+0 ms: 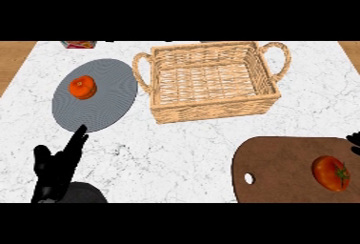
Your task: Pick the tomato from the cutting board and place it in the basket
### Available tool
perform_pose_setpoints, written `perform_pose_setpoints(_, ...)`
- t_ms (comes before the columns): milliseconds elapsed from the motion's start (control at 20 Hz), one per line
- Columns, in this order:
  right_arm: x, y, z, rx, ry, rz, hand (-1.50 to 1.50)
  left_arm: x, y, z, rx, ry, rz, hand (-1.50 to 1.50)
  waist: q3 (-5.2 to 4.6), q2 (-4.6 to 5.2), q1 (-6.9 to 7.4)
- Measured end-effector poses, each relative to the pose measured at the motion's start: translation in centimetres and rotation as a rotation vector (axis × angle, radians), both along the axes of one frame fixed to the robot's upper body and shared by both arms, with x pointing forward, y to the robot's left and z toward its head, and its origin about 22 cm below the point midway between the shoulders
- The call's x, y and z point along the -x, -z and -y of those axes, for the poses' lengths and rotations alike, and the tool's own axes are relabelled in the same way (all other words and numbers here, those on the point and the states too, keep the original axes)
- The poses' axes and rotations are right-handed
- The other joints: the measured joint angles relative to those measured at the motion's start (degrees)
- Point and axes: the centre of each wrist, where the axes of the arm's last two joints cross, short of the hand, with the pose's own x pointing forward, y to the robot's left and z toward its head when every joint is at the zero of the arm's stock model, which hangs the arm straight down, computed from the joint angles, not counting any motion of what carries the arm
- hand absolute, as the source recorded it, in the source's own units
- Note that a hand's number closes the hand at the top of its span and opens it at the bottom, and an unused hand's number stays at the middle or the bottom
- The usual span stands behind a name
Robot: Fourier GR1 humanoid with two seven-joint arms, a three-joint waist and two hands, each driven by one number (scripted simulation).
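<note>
L hand (pixel 56 171) bottom left, one finger straight, the rest curled, resting. Tomato (pixel 331 173) on brown cutting board (pixel 281 167), bottom right. R hand (pixel 354 142) barely visible at right edge, fingers can't tell. Basket (pixel 211 110) upper center.

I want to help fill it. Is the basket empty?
Yes, empty. The basket shows only its bare woven bottom; the tomato sits on the cutting board.

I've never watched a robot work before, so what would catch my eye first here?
Likely the woven wicker basket with two handles, standing at the back of the white marble counter. Next, the red tomato on the brown cutting board at the front right. At the front left, the robot's black left hand shows with one finger straight and the rest curled.
</note>
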Motion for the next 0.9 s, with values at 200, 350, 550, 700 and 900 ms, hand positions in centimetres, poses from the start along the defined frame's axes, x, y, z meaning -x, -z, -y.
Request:
perform_pose_setpoints(200,-0.5,0.4,-0.4,0.011,-0.008,0.002,-1.5,-0.2,-0.1,-0.2,0.001,0.003,-0.009,0.0,-0.01,0.01,-0.06)
perform_pose_setpoints(350,-0.8,1.6,-0.9,0.036,-0.004,-0.005,-1.5,-0.3,-0.1,0.0,0.003,0.005,-0.009,0.0,0.01,0.03,-0.02)
perform_pose_setpoints(550,-0.9,2.5,-1.4,0.101,0.0,-0.024,-1.5,-0.2,0.2,-0.1,0.002,0.006,-0.001,0.0,0.06,-0.01,-0.08)
perform_pose_setpoints(700,-1.3,3.2,-1.6,0.115,0.009,-0.034,-1.5,-0.2,0.2,-0.2,0.002,0.004,0.002,0.0,0.09,-0.01,0.04)
perform_pose_setpoints(900,-1.6,3.8,-2.0,0.118,0.005,-0.039,-1.5,-0.2,0.2,-0.3,0.007,0.005,0.002,0.0,0.12,-0.05,-0.07)
